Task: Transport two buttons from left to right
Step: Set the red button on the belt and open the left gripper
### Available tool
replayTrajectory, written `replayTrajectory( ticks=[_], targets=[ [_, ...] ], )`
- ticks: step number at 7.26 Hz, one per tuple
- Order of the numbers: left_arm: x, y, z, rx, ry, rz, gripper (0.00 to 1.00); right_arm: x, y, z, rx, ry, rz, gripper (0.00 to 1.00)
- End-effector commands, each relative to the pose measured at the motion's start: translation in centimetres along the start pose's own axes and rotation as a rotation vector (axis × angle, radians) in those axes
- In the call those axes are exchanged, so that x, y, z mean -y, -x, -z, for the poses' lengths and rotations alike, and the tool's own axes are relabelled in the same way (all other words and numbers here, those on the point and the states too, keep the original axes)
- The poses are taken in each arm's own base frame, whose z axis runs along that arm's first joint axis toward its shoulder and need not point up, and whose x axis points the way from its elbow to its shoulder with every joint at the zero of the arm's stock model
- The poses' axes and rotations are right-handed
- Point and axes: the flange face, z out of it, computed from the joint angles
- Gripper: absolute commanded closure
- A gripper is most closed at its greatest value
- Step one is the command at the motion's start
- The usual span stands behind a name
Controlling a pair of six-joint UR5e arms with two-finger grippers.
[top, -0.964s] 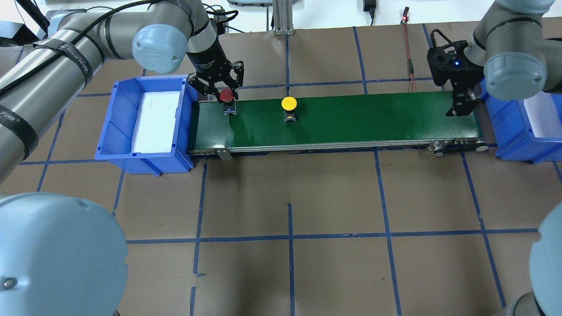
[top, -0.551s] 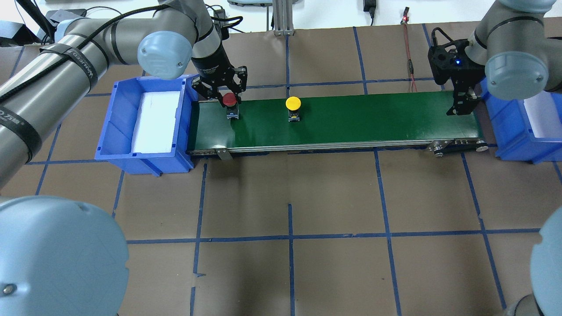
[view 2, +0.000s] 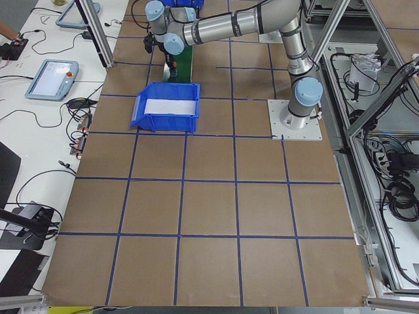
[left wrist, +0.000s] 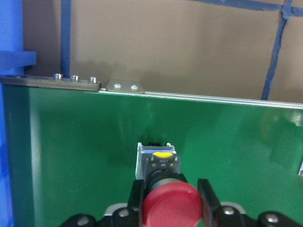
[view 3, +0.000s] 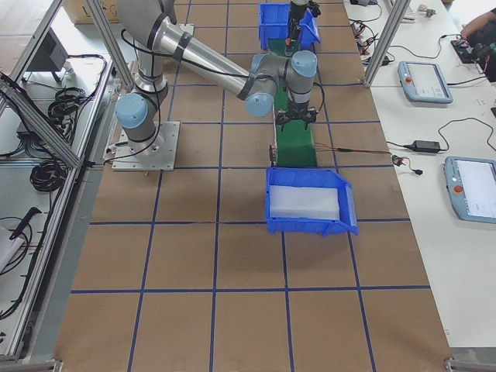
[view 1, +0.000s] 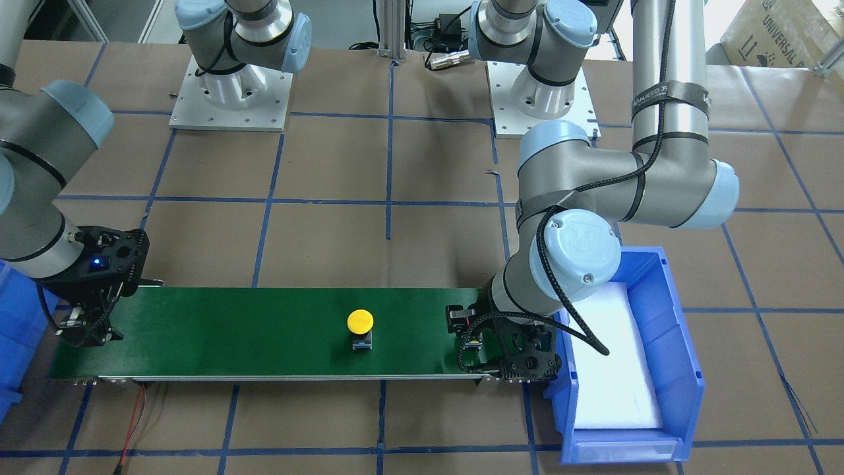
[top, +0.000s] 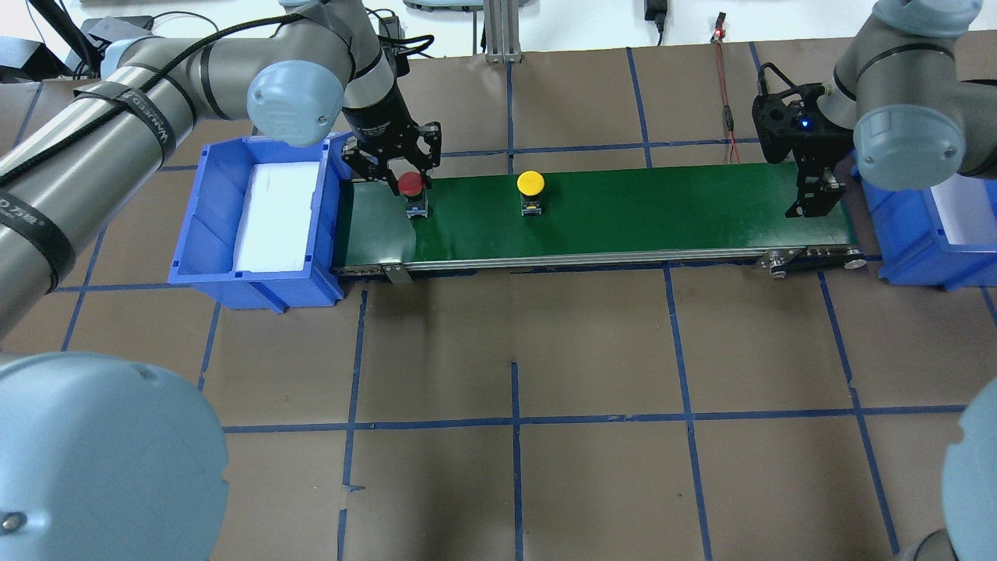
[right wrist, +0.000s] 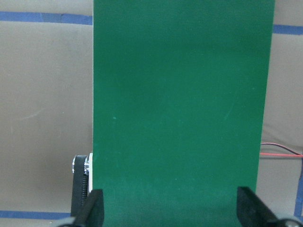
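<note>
1. Placement of the red button (top: 411,185) is in hand. The left tool (top: 408,175) is letting go of its cap, and the base looks set on the conveyor belt (top: 662,206).
2. Beyond it the yellow button (top: 531,184) rides toward the right tool (right wrist: 171,208), which is open and empty.
3. Next, likely: lift clear.
4. Since earlier, yellow has moved farther toward the right tool; red has mostly sunk.
</note>
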Motion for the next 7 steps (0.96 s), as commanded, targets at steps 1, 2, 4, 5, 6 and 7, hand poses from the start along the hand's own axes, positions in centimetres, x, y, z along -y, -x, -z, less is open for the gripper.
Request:
replayTrajectory(
  ticks=[1, 2, 4, 5, 6, 7],
  targets=[
    [0.2, 0.4, 1.9, -0.008, -0.029, 0.005, 0.16, 0.1, 0.0, -0.2, -0.001, -0.009, 0.001, 0.00],
    [0.1, 0.6, 2.9, -0.009, -0.047, 0.007, 0.15, 0.1, -0.2, 0.1, -0.034, 0.003, 0.004, 0.00],
    [-0.2, 3.4, 6.9, -0.015, -0.097, 0.045, 0.12, 0.1, -0.1, -0.5, -0.029, 0.000, 0.008, 0.00],
    [-1.3, 4.9, 8.9, -0.013, -0.109, 0.041, 0.10, 0.1, -0.1, -0.4, -0.030, 0.001, 0.010, 0.00],
    [-2.7, 6.2, 10.7, -0.002, -0.098, 0.007, 0.10, 0.1, -0.1, -0.4, -0.032, 0.001, 0.008, 0.00],
    [-4.2, 7.3, 12.9, 0.074, -0.102, -0.030, 0.08, 0.1, -0.1, -0.5, -0.030, 0.001, 0.008, 0.00]
  ],
)
